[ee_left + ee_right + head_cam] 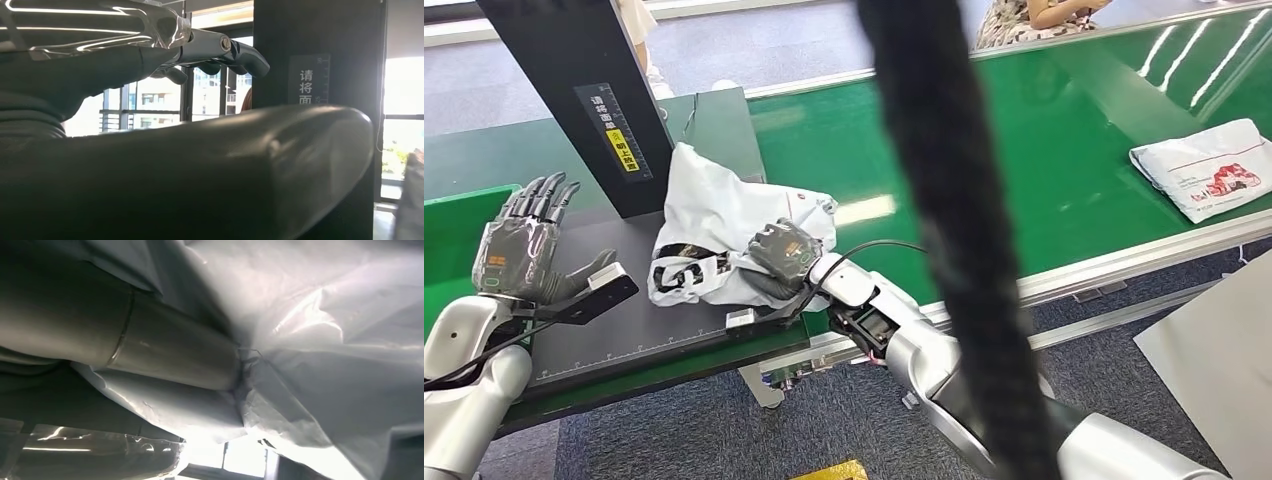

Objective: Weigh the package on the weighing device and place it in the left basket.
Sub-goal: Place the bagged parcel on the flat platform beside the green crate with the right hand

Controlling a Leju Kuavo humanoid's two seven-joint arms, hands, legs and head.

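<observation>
right hand [782, 250] grips the crumpled white package [724, 225], its fingers sunk into the plastic; in the right wrist view its thick grey thumb [165, 352] presses into the white film [325, 340]. that package lies on the black weighing platform [624, 330], against the dark upright post [589, 100], beside the green conveyor belt [1044, 150]. left hand [524, 240] hovers over the platform's left side with fingers spread, holding nothing. another white package [1209, 168] lies far off on the belt.

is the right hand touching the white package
Touching. In the head view the right hand grips the package; in the right wrist view its thumb presses into the white plastic.
</observation>
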